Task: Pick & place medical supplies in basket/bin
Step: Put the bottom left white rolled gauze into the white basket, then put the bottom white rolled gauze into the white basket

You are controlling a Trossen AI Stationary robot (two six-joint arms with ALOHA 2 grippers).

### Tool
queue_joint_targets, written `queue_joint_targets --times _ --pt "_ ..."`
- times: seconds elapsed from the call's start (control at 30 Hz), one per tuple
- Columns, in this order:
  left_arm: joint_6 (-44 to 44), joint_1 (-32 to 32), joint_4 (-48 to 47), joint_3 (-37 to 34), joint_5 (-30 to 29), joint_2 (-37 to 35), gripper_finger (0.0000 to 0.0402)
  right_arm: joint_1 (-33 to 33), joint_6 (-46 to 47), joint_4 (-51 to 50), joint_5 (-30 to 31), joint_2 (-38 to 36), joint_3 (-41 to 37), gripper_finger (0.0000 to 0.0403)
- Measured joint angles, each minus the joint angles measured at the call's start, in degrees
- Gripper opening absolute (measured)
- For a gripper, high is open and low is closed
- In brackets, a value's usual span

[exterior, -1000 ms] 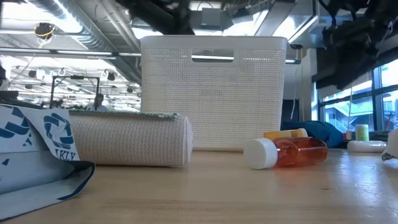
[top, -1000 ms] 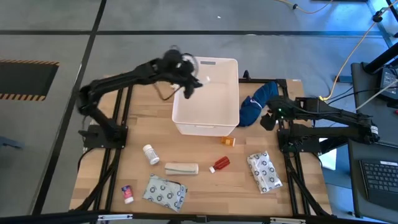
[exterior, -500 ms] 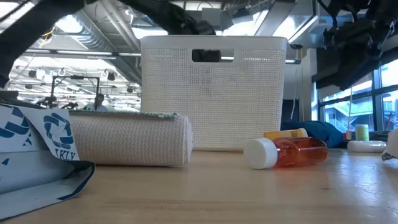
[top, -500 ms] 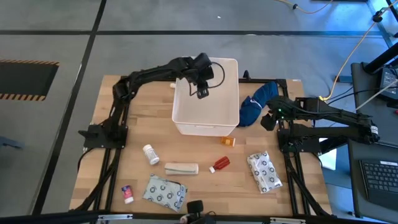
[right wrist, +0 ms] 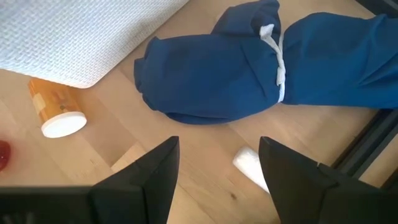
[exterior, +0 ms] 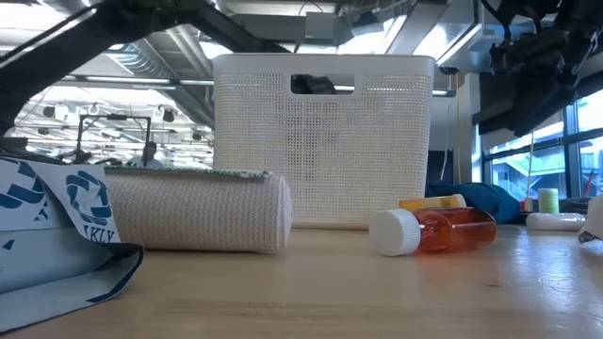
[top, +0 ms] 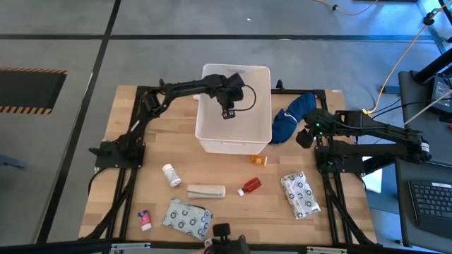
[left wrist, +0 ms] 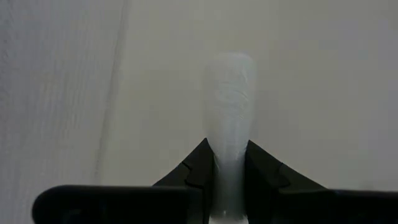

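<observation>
One pale tube, pinched between the left gripper fingers over the bin interior: lower clear of the walls, then release; right gripper half open, idle near the blue cloth.

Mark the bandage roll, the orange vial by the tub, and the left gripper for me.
bandage roll (top: 206, 190), high view, middle of the roll.
orange vial (top: 259, 161), high view, its body.
left gripper (top: 227, 113), high view, between its fingertips.
</observation>
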Motion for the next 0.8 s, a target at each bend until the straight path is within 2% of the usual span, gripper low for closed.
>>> queue_joint_targets --times 0.13,0.3,0.47,0.67,0.8 --pt "0.0 0.0 -0.1 0.0 -5.7 1.8 0.0054 0.0 0.7 0.0 0.0 0.0 0.0 0.022" --pt "0.0 0.0 0.7 0.0 -8.5 2.0 0.0061 0.0 1.3 0.0 0.0 0.0 0.0 0.022" --pt "2.3 0.0 0.5 0.0 -10.3 1.7 0.0101 0.0 1.3 -0.1 -0.5 0.0 0.0 0.022" --pt "2.3 0.0 0.5 0.0 -10.3 1.6 0.0159 0.0 0.3 -1.1 -4.7 1.8 0.0 0.022" --pt "2.4 0.0 0.5 0.0 -12.1 -0.1 0.0177 -0.1 1.4 -4.3 -4.9 5.0 0.0 0.022"
